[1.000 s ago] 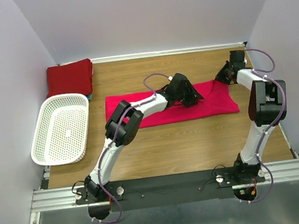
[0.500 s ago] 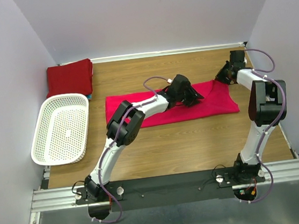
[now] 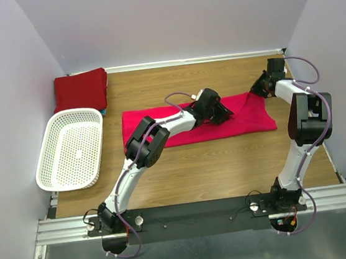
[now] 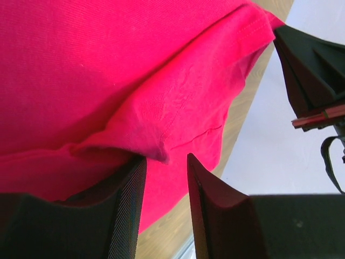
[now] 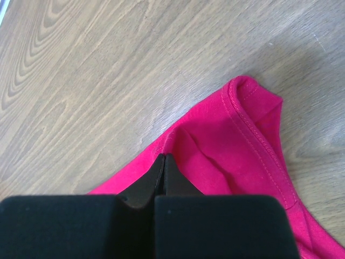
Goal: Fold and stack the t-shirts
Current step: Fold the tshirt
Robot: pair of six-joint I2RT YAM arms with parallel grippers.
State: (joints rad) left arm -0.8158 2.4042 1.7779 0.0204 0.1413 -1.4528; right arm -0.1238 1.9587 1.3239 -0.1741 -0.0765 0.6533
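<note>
A crimson-pink t-shirt (image 3: 179, 127) lies folded into a long band across the middle of the table. My left gripper (image 3: 224, 113) is low over its right part. In the left wrist view its jaws (image 4: 166, 160) stand open, with a raised fold of the pink fabric (image 4: 145, 141) at the left fingertip. My right gripper (image 3: 257, 88) is at the shirt's far right corner. In the right wrist view it (image 5: 163, 158) is shut on the shirt's edge (image 5: 237, 145). A darker red t-shirt (image 3: 81, 90) lies folded at the back left. I cannot make out the teal one.
A white perforated basket (image 3: 70, 148) stands at the left edge, in front of the red shirt. Walls close the table at the back and both sides. Bare wood (image 3: 215, 168) lies between the pink shirt and the arm bases. The right gripper's body shows in the left wrist view (image 4: 315, 65).
My left wrist has shifted slightly down and to the left over the pink shirt. The right arm has not moved.
</note>
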